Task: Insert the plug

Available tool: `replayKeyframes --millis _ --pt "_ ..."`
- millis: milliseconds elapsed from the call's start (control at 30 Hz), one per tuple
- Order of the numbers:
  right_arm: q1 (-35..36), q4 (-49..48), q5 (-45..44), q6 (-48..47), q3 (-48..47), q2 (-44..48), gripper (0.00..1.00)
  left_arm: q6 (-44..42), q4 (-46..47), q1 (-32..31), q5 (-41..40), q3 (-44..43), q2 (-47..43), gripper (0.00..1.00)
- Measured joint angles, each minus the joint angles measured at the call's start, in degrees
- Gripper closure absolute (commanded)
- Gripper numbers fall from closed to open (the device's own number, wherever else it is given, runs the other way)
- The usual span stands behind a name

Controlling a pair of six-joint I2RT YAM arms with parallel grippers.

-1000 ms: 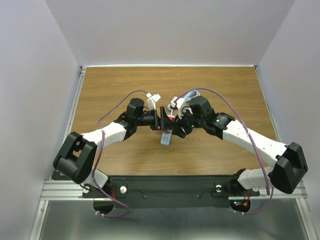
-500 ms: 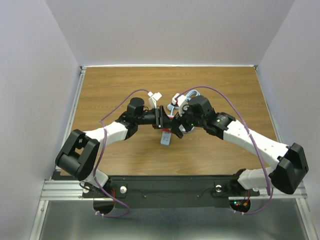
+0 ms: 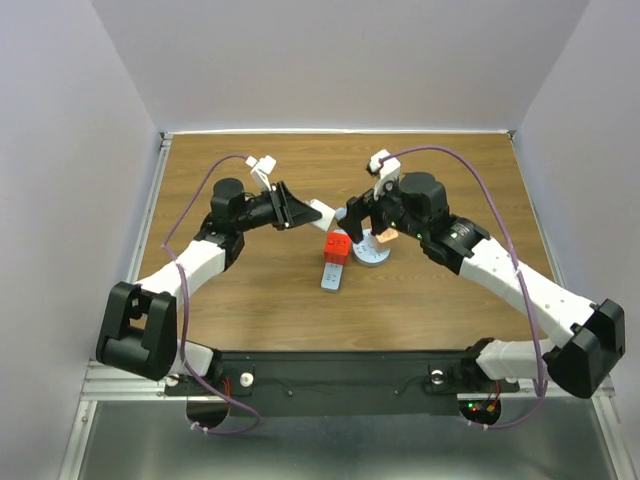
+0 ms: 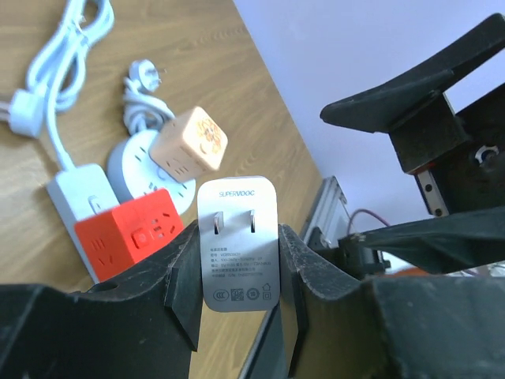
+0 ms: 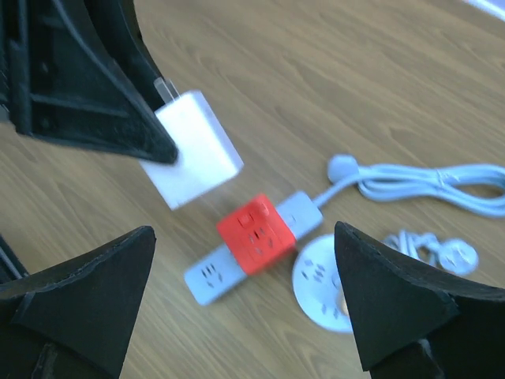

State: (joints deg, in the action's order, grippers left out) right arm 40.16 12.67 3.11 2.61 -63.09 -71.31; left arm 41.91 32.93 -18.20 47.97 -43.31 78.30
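Above the desk, left of centre: where does the plug sit? (RK)

Off the surface. Plug, a white charger block, is held by the left gripper. Fingers are clamped on its two narrow sides, low on the body. Prong face looks back at the left wrist camera. (ML)

Right gripper? (RK)

Right gripper: fingers wide apart, nothing between them, hanging above the sockets. (ML)

Targets? (RK)

White power strip lies flat on the desk with a red cube on it. Round socket base is just beside it, carrying a peach cube. Plug is apart from all of these, raised, on the left arm's side. (ML)

Handling? (RK)

Judgement: light, rigid plastic shell with smooth sides, so it may twist or slide under push-in force. The two thin flat prongs are the weak part; a skewed entry could bend them. Best hold is the body's sides, clear of the prongs. As gripped, the prongs face away from the sockets, so I expect a re-orientation or regrasp first. The strip may shift when pressed. (ML)
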Motion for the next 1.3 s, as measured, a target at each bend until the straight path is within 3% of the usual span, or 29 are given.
replayKeyframes --millis 267,500,800,1300 --pt "-6.2 -30.8 16.8 17.4 5.6 -3.1 0.01 -7.1 -0.9 0.9 -5.9 -4.4 -8.9 1.00" --pt "-6.4 -49.0 27.2 27.6 8.5 -6.1 0.04 -5.7 12.0 1.5 -5.6 -4.7 -13.7 1.00" --pt "-6.4 -62.7 34.0 31.8 10.9 -5.2 0.08 -0.7 24.6 1.4 -2.2 -2.8 -13.2 1.00" --pt "-6.4 -72.0 34.9 34.2 11.3 -6.4 0.15 4.9 37.8 -4.1 0.2 -2.1 -11.5 1.00"
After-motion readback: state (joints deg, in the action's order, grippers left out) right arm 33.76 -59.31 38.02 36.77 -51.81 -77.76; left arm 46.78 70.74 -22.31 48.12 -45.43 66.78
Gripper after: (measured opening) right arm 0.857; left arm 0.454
